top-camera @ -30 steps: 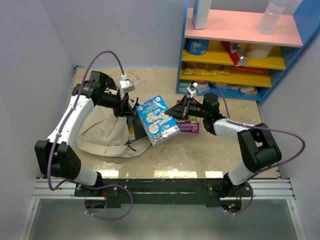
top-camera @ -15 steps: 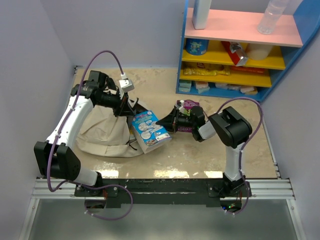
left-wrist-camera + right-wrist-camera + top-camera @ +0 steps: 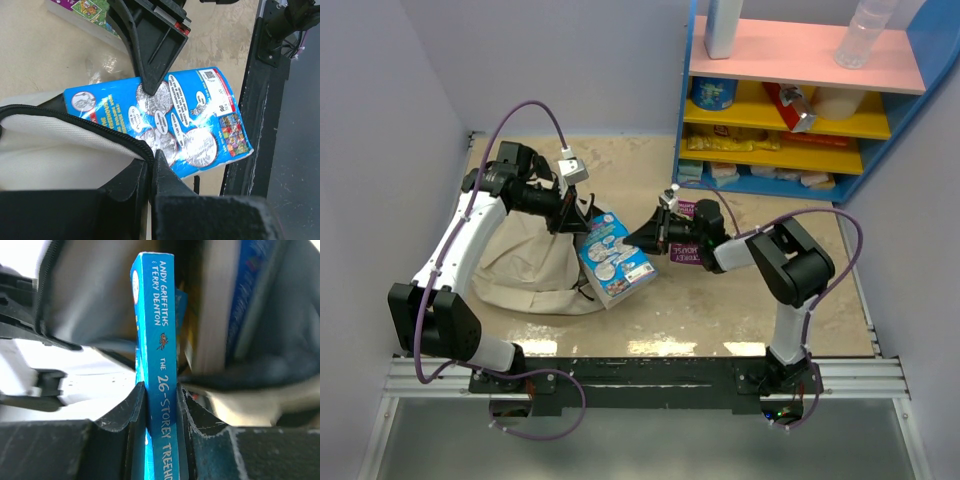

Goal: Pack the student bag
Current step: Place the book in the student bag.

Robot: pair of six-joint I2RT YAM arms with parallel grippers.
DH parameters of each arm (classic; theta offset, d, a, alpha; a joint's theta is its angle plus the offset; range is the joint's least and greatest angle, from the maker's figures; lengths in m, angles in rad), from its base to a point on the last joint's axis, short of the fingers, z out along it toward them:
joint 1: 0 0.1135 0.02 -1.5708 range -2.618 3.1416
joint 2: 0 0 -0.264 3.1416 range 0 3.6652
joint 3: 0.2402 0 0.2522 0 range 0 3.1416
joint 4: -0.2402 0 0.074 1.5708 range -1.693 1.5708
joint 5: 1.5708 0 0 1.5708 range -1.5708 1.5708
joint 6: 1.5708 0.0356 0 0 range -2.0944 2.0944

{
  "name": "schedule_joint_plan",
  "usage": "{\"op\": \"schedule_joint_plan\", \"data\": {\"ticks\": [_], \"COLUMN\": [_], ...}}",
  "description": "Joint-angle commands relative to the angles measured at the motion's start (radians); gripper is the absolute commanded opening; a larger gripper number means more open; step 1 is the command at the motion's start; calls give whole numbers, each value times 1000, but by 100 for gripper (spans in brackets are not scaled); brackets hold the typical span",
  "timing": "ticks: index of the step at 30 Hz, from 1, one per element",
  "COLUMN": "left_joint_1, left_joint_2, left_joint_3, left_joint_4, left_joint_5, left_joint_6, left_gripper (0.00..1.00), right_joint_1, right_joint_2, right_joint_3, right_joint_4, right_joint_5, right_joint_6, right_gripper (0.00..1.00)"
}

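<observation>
The beige student bag [image 3: 525, 265] lies on the table at the left, its mouth facing right. My left gripper [image 3: 572, 218] is shut on the bag's black zipper rim [image 3: 100, 132] and holds the mouth up. My right gripper [image 3: 642, 240] is shut on the spine of a blue book [image 3: 612, 258], "The 26-Storey Treehouse" [image 3: 155, 365], held at the bag's mouth with its far edge under the rim. The book's cover shows in the left wrist view [image 3: 185, 125]. Other books stand inside the bag [image 3: 220, 305].
A purple book [image 3: 695, 245] lies flat on the table under my right arm. A blue shelf unit [image 3: 800, 100] with packets and bottles stands at the back right. The black front rail [image 3: 640, 372] runs along the near edge.
My right gripper has carried the blue book left and down from mid-table to the bag's mouth. The right arm has reached further left. The left gripper has held still on the rim.
</observation>
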Motion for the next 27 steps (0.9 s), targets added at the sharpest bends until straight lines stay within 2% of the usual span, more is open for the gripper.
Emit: {"op": "schedule_joint_plan", "data": {"ticks": [1,8,14,15,17,21,27], "left_joint_1": [-4,-4,-4,-4,-4,-4,-5], "left_joint_2": [-33,-26,-24,-23,-23,-21,-24], "left_joint_3": [49,63,60,59,54,54,55], "left_joint_4": [23,-38,-88,-91,-94,-98,-105], "left_joint_5": [127,117,113,111,111,114,113], "left_joint_6": [5,51,103,106,112,120,123], "left_gripper": [0,0,0,0,0,0,0], "right_joint_1": [35,38,59,71,81,96,144], "right_joint_2": [-77,62,184,196,210,188,89], "right_joint_3": [193,433,505,508,531,566,524], "right_joint_4": [-408,-487,-360,-299,-300,-447,-556], "right_joint_5": [18,25,43,45,58,139,403], "right_joint_6": [-383,-370,-209,-152,-141,-207,-285], "right_gripper": [0,0,0,0,0,0,0]}}
